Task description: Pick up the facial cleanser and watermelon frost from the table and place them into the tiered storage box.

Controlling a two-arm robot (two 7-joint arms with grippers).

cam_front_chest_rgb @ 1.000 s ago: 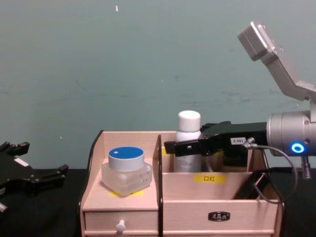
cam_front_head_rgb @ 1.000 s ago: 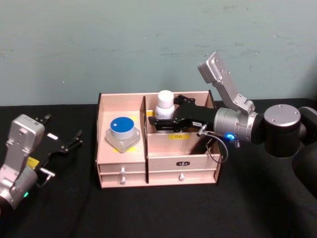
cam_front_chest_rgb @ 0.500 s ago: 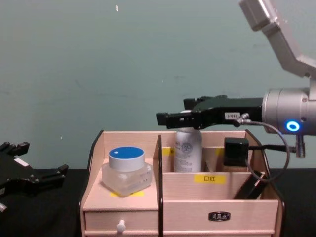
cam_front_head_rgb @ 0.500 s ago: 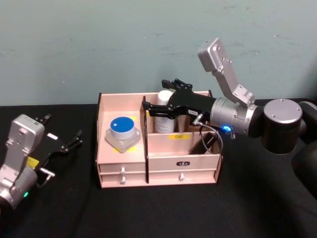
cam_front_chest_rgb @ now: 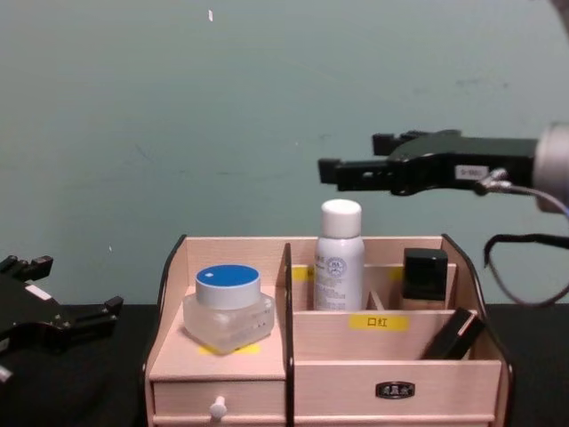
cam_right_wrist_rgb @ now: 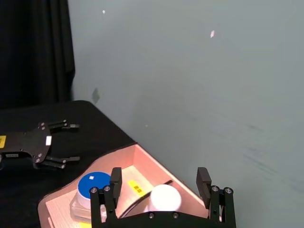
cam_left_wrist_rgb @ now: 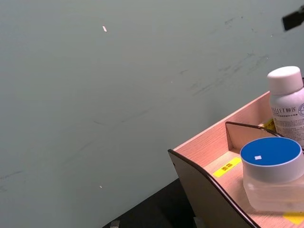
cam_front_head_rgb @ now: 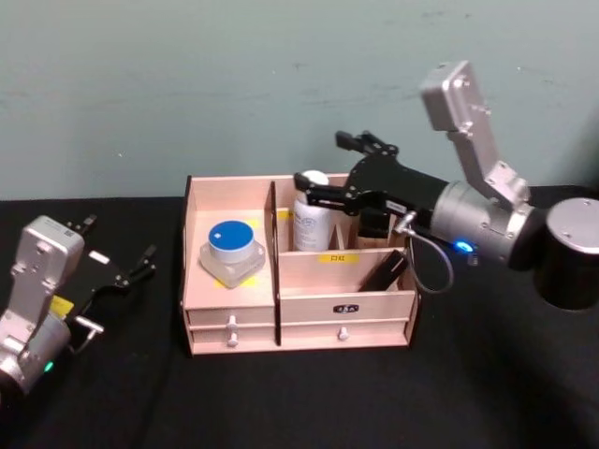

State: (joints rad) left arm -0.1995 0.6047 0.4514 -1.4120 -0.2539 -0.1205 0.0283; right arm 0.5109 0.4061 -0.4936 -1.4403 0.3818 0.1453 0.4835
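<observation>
Pink wooden tiered storage box (cam_front_head_rgb: 234, 313), blue-lidded jar (cam_front_head_rgb: 230, 251) in left compartment, white bottle (cam_front_head_rgb: 311, 213) upright at rear, right gripper (cam_front_head_rgb: 329, 178) above it, fingers spread wide and empty, left gripper (cam_front_head_rgb: 120, 260) wide apart at table's left edge.

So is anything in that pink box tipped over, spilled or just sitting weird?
Nothing is spilled. The white bottle and blue-lidded jar stand upright in the tiered storage box. One small dark item leans at a slant in the front right compartment. The open right gripper hovers above the bottle.
</observation>
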